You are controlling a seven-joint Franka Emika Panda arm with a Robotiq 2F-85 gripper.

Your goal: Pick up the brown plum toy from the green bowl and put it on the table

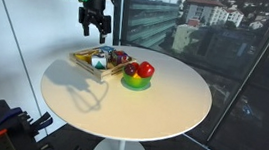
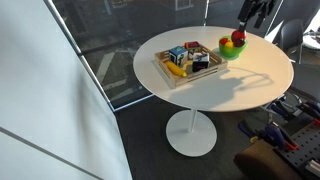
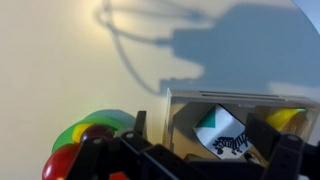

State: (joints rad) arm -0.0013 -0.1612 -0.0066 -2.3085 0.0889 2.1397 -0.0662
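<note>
A: The pincer (image 1: pixel 93 32)?
B: Its fingers are apart and empty, and it hangs well above the wooden tray (image 1: pixel 100 59) at the bench's (image 1: pixel 161 113) far left.
A: The brown plum toy (image 3: pixel 97 132)?
B: It lies in the green bowl (image 1: pixel 136 83), just beside the tray's right corner, next to a red fruit (image 1: pixel 146 70).
A: Room?
B: Bare top runs rightward to the rim.
A: Labels?
B: There is a zebra picture (image 3: pixel 230 145) on one tray block; any lettering is too small to tell.

A rectangular wooden tray (image 2: pixel 198 78) holds a jumble of small colourful toys, among them a block with a zebra print (image 3: pixel 228 138) and a yellow piece (image 2: pixel 177 70), a shiny red round fruit toy (image 1: pixel 146 70) sits near it, and city buildings (image 1: pixel 216 13) show through the dark window glass.
</note>
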